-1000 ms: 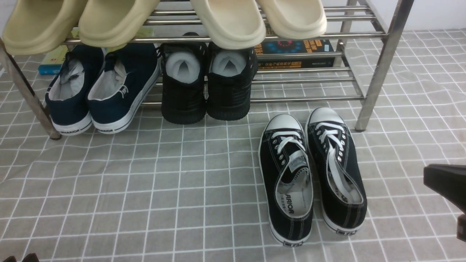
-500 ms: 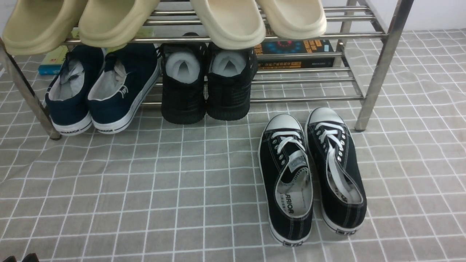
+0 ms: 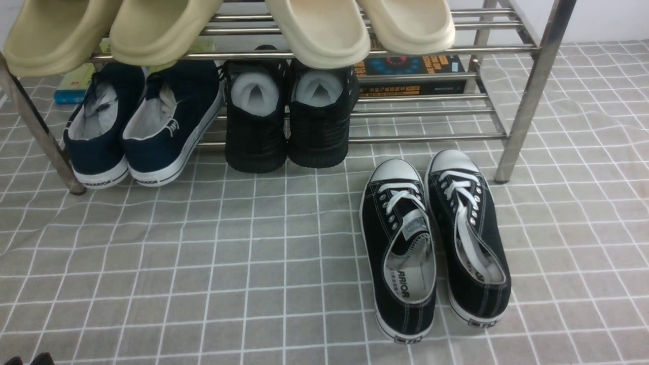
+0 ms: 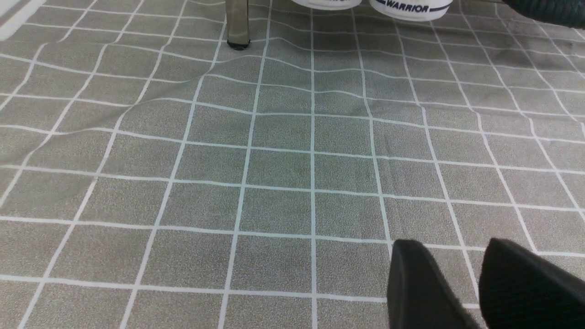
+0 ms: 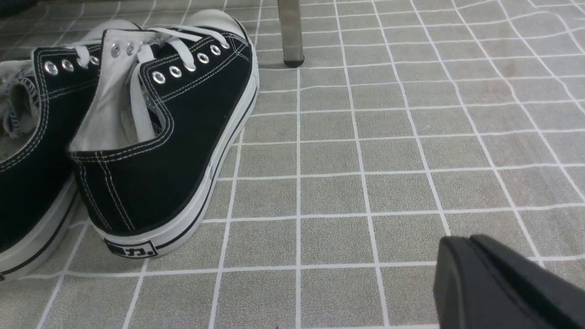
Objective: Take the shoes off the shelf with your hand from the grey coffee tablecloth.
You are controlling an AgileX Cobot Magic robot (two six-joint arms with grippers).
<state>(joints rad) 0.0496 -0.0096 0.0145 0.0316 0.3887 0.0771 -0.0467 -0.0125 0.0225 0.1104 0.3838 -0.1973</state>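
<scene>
Front view: shoes (image 3: 435, 243) sit paired on tablecloth (image 3: 203, 253), off shelf (image 3: 527, 96); right gripper (image 5: 502, 288) clear, shut.

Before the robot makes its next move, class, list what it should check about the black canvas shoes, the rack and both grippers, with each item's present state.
1. Shoes off the shelf: ok, both on the tablecloth.
2. Pair upright, side by side: ok.
3. Left gripper holds nothing: ok, fingers apart over bare cloth.
4. Right gripper clear of the shoes: ok, beside them.
5. Right gripper open or shut: shut.
6. Navy pair still on the rack: ok.
</scene>
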